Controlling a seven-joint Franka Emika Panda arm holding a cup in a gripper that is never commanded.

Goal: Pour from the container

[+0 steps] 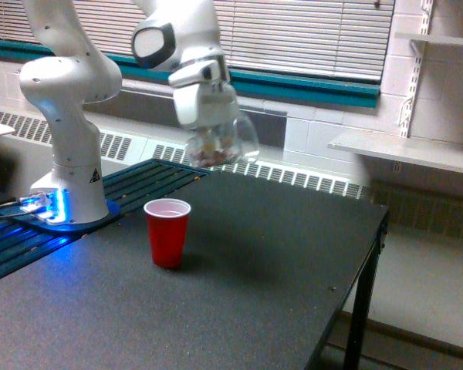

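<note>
The gripper point(210, 127) is clamped on the container point(220, 142); the fingers themselves are mostly hidden against its clear wall. I judge the jar to be rigid, smooth and rather slippery, light with its loose pink and whitish pieces, so a firm hold on the upper body suits it. It hangs in the air, at about 1 o'clock from the red cup point(167, 231) on the table point(293, 262). Its long axis looks tilted, but the mouth direction is unclear.
</note>
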